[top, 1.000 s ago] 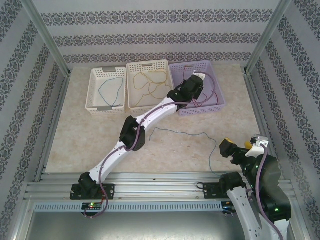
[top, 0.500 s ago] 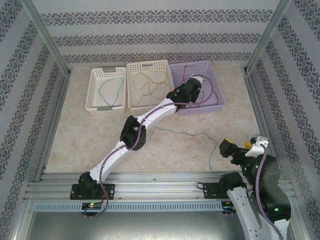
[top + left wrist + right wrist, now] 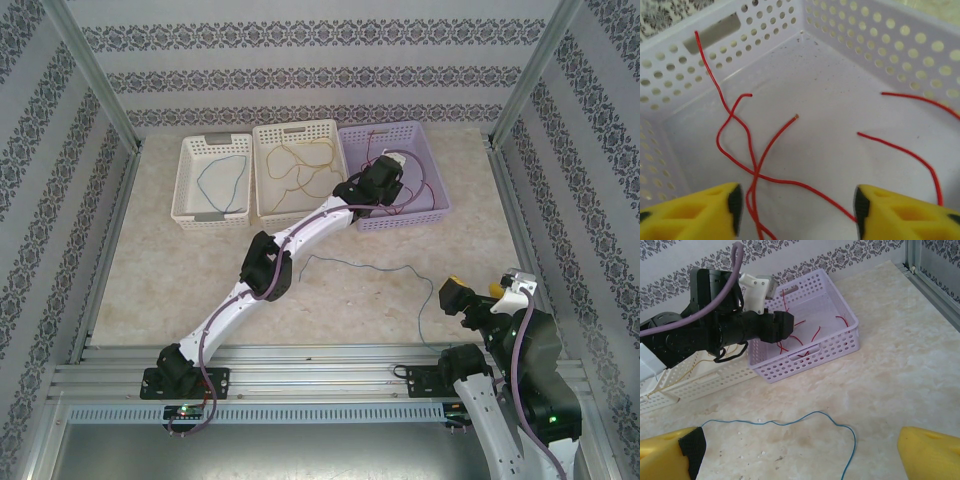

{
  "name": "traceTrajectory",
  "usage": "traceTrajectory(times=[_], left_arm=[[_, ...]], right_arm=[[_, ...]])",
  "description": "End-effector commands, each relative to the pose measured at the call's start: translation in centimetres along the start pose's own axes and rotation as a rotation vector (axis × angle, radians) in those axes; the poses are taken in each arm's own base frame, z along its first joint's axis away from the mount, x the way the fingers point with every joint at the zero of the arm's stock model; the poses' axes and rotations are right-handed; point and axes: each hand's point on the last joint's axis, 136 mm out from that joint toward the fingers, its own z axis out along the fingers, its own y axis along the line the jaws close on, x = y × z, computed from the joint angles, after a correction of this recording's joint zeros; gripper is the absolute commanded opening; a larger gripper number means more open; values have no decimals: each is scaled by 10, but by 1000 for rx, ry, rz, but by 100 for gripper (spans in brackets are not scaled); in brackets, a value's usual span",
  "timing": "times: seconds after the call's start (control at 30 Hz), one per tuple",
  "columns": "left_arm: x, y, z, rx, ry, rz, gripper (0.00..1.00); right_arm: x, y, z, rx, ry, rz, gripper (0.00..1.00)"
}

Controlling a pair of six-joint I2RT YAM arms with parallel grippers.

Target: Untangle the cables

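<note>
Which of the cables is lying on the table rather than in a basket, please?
The long blue cable on the table, before the right tool; the other blue cable, the yellow cables and the red cables all lie in baskets.

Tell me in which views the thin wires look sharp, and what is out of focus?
Left wrist view: the red wires are sharp on the basket floor, while the left gripper's fingers are soft. Right wrist view: the blue wire on the table is clear, the right gripper's fingers blurred. Top view: even light, no glare, but the blue wire is only a faint line.
</note>
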Motion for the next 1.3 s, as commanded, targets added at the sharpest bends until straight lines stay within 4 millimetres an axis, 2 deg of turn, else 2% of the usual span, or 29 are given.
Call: traceTrajectory(times=[0.0,0.13,0.23,0.4,0.53,0.67,0.87,1.17,1.27], left_arm=[[-67,16,-57,12,-84,-69,74],[-78,17,-90,29,-51,-117,82],[-70,8,-114,68,18,-147,83],[-32,-14,-151,60,148,-96,84],[11,-41,-177,85,208,-39,85],[56,-55,-192,127,286,-55,85],[105,-83,-200,189,388,-26,85],[136,-123,-185,277,463,107,86],[145,-129,-176,281,489,145,87]], right_arm=[[1,-1,0,2,-4,-1,98],[1,-2,0,6,-4,1,98],[1,-3,0,11,-2,2,98],[1,-3,0,13,-3,4,98],[1,-3,1,17,1,4,98],[1,-5,2,27,2,7,98],[0,-7,2,42,-4,13,98],[0,-8,2,52,-5,17,98],[0,-8,2,54,-6,17,98]])
